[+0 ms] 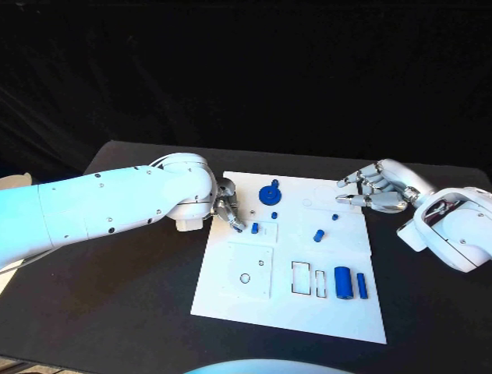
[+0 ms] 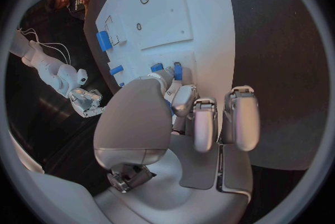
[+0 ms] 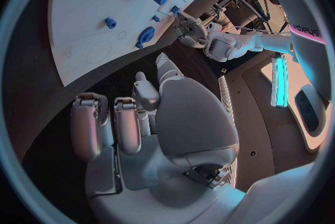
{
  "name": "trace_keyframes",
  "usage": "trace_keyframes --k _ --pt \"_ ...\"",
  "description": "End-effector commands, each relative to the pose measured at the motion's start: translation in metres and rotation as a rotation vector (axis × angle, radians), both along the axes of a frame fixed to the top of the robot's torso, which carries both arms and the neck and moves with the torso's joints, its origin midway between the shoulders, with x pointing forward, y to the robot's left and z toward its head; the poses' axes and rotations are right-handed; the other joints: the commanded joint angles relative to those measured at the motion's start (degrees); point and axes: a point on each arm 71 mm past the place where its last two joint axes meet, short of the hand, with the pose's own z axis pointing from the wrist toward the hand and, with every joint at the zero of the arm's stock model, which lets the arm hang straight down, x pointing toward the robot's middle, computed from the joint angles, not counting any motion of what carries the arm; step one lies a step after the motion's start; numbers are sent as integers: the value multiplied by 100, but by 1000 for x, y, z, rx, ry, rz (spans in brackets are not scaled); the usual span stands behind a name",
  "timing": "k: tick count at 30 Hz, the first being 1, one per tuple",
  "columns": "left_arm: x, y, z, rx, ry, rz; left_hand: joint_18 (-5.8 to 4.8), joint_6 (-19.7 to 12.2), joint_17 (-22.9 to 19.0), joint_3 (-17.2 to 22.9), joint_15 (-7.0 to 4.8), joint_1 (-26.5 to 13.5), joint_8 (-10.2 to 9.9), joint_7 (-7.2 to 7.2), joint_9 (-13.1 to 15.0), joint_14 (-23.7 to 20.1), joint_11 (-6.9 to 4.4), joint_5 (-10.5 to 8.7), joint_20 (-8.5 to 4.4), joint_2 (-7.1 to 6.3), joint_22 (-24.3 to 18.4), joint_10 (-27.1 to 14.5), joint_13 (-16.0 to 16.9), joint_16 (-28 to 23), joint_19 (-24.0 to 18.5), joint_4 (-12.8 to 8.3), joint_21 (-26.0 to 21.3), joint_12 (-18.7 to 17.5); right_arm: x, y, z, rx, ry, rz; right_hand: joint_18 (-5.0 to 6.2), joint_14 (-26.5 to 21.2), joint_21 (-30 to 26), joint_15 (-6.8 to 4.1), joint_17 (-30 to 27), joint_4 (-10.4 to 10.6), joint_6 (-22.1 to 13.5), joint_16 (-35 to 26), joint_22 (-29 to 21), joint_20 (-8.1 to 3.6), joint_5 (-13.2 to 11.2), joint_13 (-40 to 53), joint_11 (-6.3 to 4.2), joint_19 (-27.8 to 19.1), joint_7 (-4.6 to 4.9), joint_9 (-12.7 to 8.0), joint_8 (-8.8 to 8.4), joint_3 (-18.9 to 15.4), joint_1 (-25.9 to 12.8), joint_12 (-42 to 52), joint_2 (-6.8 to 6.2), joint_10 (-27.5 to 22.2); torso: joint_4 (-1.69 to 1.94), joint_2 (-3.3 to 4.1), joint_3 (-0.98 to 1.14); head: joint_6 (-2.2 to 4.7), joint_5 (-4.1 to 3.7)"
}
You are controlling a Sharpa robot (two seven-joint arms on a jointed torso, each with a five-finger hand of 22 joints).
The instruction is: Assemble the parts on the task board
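The white task board (image 1: pixel 237 300) lies in the middle of the black table. My left hand (image 1: pixel 228 209) is at its left edge, fingertips (image 2: pixel 170 76) reaching down beside a small blue peg (image 1: pixel 255 228) (image 2: pixel 177 71); something most likely sits between the fingers. A blue gear-shaped part (image 1: pixel 271 194) (image 3: pixel 146 36) stands at the board's far side. More small blue parts (image 1: pixel 319 234) (image 1: pixel 276 213) lie mid-board. A blue cylinder (image 1: pixel 342 280) (image 2: pixel 103 41) and a thin blue bar (image 1: pixel 362 285) rest near the front right. My right hand (image 1: pixel 372 192) hovers at the far right edge, fingers loosely bent and holding nothing.
Empty outlined slots (image 1: pixel 299 279) and a raised square plate with a ring mark (image 1: pixel 249 269) take up the board's front half. Black table (image 1: pixel 111 312) surrounds the board on all sides.
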Motion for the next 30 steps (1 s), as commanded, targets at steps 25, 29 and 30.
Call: trace_keyframes --k 25,29,30 --pt "-1 -3 -3 56 51 -32 29 33 1506 445 -39 33 48 -76 15 603 -15 9 -32 -8 760 50 23 18 210 -407 19 54 -1 1 -1 -4 8 13 41 490 -27 -36 1078 -8 28 -18 131 -17 25 -5 -22 -40 -11 8 24 -28 14 -19 45 -33 -2 0 0 -36 3" --pt "0 -4 -4 57 50 -27 31 32 1506 452 -39 33 50 -76 16 603 -15 10 -33 -11 752 53 28 18 207 -411 13 58 -1 2 -1 -4 8 14 41 490 -27 -36 1078 -8 28 -18 131 -17 25 -5 -22 -40 -11 8 24 -28 14 -19 45 -33 -3 2 0 -42 -1" --pt "1 -4 -5 57 50 -24 33 32 1506 462 -40 22 54 -74 18 603 -14 10 -34 -5 748 53 28 18 204 -406 8 57 -1 2 -1 -4 7 14 41 490 -27 -36 1078 -8 28 -18 131 -17 25 -5 -22 -40 -11 8 24 -28 14 -19 45 -33 -3 4 -2 -45 -2"
